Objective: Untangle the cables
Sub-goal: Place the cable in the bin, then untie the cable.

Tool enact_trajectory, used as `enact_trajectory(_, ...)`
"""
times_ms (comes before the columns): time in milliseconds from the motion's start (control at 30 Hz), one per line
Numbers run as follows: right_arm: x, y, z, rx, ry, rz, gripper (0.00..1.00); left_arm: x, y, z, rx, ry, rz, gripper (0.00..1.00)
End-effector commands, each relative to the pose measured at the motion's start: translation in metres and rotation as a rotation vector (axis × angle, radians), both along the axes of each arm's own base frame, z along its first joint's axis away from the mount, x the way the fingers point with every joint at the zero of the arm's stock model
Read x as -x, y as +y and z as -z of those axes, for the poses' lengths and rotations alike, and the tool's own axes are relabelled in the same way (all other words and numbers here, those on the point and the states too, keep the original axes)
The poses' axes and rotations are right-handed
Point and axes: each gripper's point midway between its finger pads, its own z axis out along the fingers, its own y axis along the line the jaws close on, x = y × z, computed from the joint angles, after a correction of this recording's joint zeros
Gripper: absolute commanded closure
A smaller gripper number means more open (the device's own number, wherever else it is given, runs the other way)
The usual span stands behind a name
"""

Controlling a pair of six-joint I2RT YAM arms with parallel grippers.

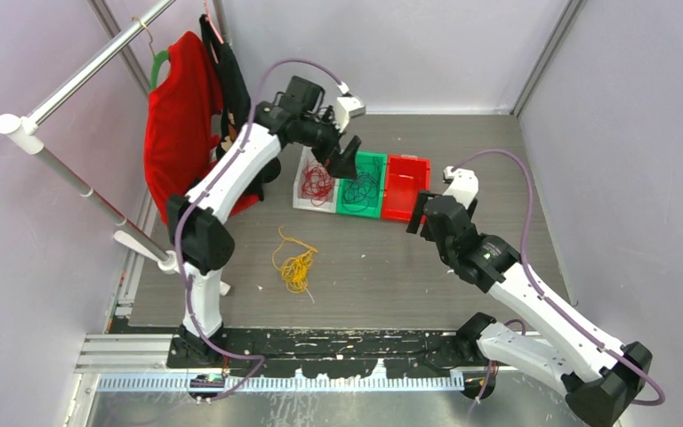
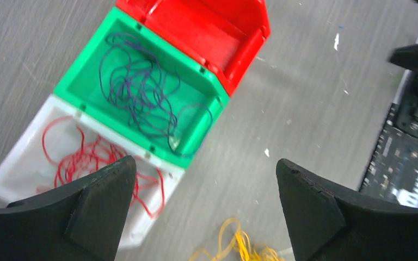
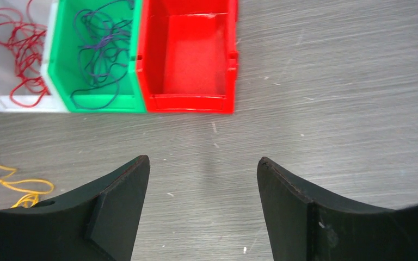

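Three small bins sit side by side in the upper middle of the top view, on a grey table (image 1: 391, 267). The white bin (image 1: 314, 205) is on the left, the green bin (image 1: 359, 213) is in the middle, and the red bin (image 1: 405, 191) is on the right. They touch each other. In the upper left, a red shirt (image 1: 178, 116) hangs on a green hanger (image 1: 158, 64) from a silver metal rail (image 1: 89, 67). A black piece of clothing (image 1: 231, 80) hangs just beside it, to its right. The walls (image 1: 427, 44) around are pale purple.

Pale lilac walls (image 1: 409, 44), grey table (image 1: 382, 267)
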Motion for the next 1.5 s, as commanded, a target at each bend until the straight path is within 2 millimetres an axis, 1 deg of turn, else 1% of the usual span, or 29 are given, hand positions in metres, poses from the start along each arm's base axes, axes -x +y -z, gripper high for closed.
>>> enact_trajectory(0,-0.019,0.05,-0.022,-0.112,-0.035,-0.171,0.22,0.053,0.052,-0.043,-0.052,0.1,-0.036,0.0)
enact_trajectory(67,-0.022,0.082,-0.015,-0.152,-0.007,-0.28,0.22,0.062,0.075,-0.046,-0.106,0.109,-0.084,0.0)
enact_trajectory(100,-0.02,0.102,-0.011,-0.174,0.008,-0.356,0.24,0.067,0.086,-0.046,-0.138,0.116,-0.102,0.01)
enact_trajectory(133,-0.017,0.125,-0.012,-0.203,0.01,-0.444,0.24,0.072,0.098,-0.044,-0.173,0.122,-0.117,0.0)
enact_trajectory(233,0.0,0.183,0.0,-0.189,0.056,-0.677,0.26,0.094,0.133,-0.032,-0.287,0.155,-0.131,0.01)
enact_trajectory(267,0.004,0.2,0.002,-0.177,0.07,-0.741,0.27,0.103,0.146,-0.031,-0.311,0.15,-0.141,0.0)
enact_trajectory(333,0.011,0.228,0.014,-0.163,0.109,-0.865,0.28,0.113,0.165,-0.026,-0.324,0.152,-0.175,0.01)
enact_trajectory(400,0.009,0.248,0.026,-0.153,0.124,-0.943,0.3,0.121,0.18,-0.023,-0.329,0.143,-0.211,0.01)
enact_trajectory(467,-0.001,0.261,0.04,-0.12,0.12,-0.981,0.32,0.129,0.193,-0.023,-0.344,0.131,-0.247,0.01)
enact_trajectory(567,-0.012,0.28,0.059,-0.067,0.132,-1.052,0.35,0.143,0.204,-0.031,-0.269,0.155,-0.285,0.01)
enact_trajectory(600,-0.014,0.286,0.073,-0.051,0.168,-1.07,0.36,0.145,0.208,-0.033,-0.249,0.149,-0.302,0.0)
enact_trajectory(667,-0.019,0.296,0.087,-0.028,0.22,-1.1,0.39,0.148,0.217,-0.026,-0.273,0.136,-0.327,0.0)
enact_trajectory(767,-0.024,0.305,0.107,0.001,0.287,-1.118,0.42,0.157,0.231,-0.013,-0.353,0.148,-0.326,0.0)
enact_trajectory(833,-0.026,0.31,0.113,-0.003,0.304,-1.125,0.44,0.161,0.237,-0.007,-0.382,0.154,-0.338,0.01)
enact_trajectory(900,-0.029,0.314,0.119,-0.009,0.308,-1.115,0.48,0.164,0.238,-0.005,-0.376,0.148,-0.347,0.0)
enact_trajectory(967,-0.031,0.316,0.124,-0.01,0.317,-1.106,0.55,0.166,0.238,-0.005,-0.365,0.137,-0.355,0.0)
enact_trajectory(1067,-0.03,0.32,0.126,-0.027,0.328,-1.114,0.65,0.168,0.238,-0.005,-0.365,0.14,-0.356,0.01)
enact_trajectory(1133,-0.032,0.322,0.124,-0.036,0.32,-1.114,0.75,0.169,0.239,-0.005,-0.369,0.144,-0.358,0.01)
enact_trajectory(1167,-0.034,0.322,0.123,-0.037,0.316,-1.108,0.82,0.17,0.239,-0.005,-0.368,0.146,-0.358,0.0)
enact_trajectory(1200,-0.035,0.321,0.12,-0.04,0.308,-1.102,0.91,0.172,0.239,-0.008,-0.361,0.136,-0.36,0.0)
enact_trajectory(1233,-0.037,0.321,0.117,-0.046,0.304,-1.093,0.97,0.175,0.24,-0.011,-0.354,0.122,-0.362,0.0)
enact_trajectory(1267,-0.039,0.32,0.113,-0.053,0.295,-1.085,0.99,0.175,0.239,-0.011,-0.351,0.117,-0.361,0.01)
enact_trajectory(1367,-0.042,0.317,0.093,-0.072,0.261,-1.065,0.99,0.178,0.238,-0.008,-0.339,0.111,-0.349,0.0)
enact_trajectory(1433,-0.041,0.314,0.075,-0.09,0.233,-1.059,0.99,0.179,0.237,-0.005,-0.33,0.106,-0.347,0.0)
enact_trajectory(1467,-0.039,0.314,0.063,-0.106,0.211,-1.06,0.99,0.18,0.236,-0.005,-0.323,0.103,-0.345,0.01)
